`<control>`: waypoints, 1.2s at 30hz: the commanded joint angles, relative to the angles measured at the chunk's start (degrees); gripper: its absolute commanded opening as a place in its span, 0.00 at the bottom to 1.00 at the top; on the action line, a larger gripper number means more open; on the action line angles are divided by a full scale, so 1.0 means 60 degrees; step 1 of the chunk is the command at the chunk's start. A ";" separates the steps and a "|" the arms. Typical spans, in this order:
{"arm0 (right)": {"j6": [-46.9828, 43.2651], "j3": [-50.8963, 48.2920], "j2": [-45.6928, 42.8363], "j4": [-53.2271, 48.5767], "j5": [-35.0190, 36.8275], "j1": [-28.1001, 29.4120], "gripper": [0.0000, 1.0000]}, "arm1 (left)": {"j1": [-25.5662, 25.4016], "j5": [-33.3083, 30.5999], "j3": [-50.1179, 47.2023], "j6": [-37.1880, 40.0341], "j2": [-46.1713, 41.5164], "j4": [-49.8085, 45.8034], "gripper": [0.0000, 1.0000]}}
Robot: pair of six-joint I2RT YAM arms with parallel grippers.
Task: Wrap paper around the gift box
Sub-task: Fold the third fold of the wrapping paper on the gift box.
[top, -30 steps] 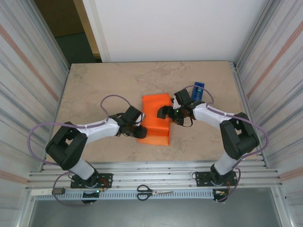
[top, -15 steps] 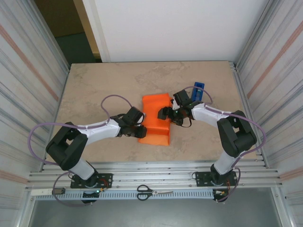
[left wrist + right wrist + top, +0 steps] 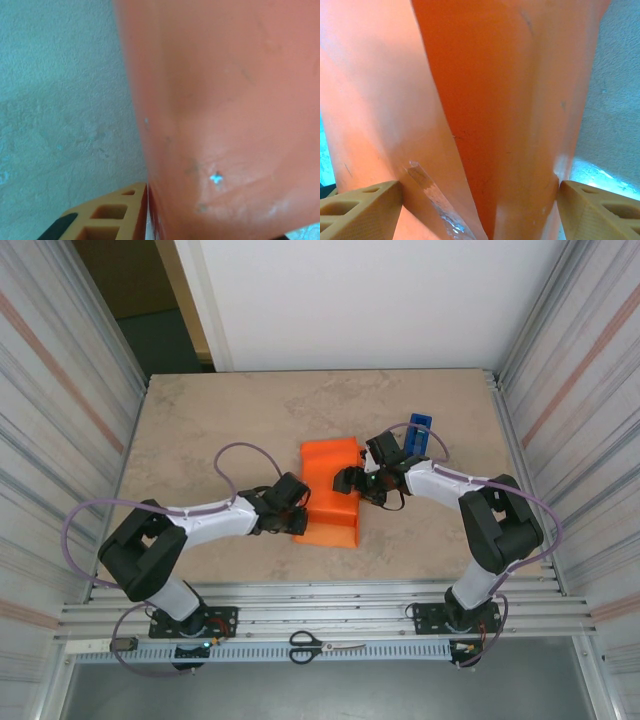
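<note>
The left gripper point(image 3: 292, 518) sits low on the desk point(image 3: 200, 430), right at the left side of the paper point(image 3: 330, 490), near the corner closest to the arms. In the left wrist view one tan finger point(image 3: 100, 220) shows just beside the paper point(image 3: 225, 125), which is very close and blurry, so I cannot tell if this gripper is pinching it or how far apart its fingers are. The paper is orange and folded over into a puffy bundle in the middle of the desk. The right gripper point(image 3: 352, 480) is at the right side of the paper. In the right wrist view its two tan fingers point(image 3: 360, 210) stand far apart, with the folded paper point(image 3: 510, 100) between them and touching both, so it has hold of the paper. A shiny strip of clear tape point(image 3: 430, 192) is stuck on the paper there. A blue tape dispenser point(image 3: 418, 432) stands farther right of the paper, behind the right gripper.
</note>
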 commanded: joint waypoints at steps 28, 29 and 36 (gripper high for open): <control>-0.0265 -0.0795 0.0244 -0.1026 0.1029 0.0113 0.79 | -0.0777 -0.1406 0.0127 -0.1168 0.0283 -0.0500 0.00; -0.0263 -0.0802 0.0239 -0.1024 0.1037 0.0111 0.79 | -0.0778 -0.1427 0.0148 -0.1171 0.0271 -0.0557 0.00; -0.0282 -0.0795 0.0250 -0.1042 0.1137 0.0100 0.79 | -0.0902 -0.1506 0.0032 -0.1267 0.0106 -0.0758 0.22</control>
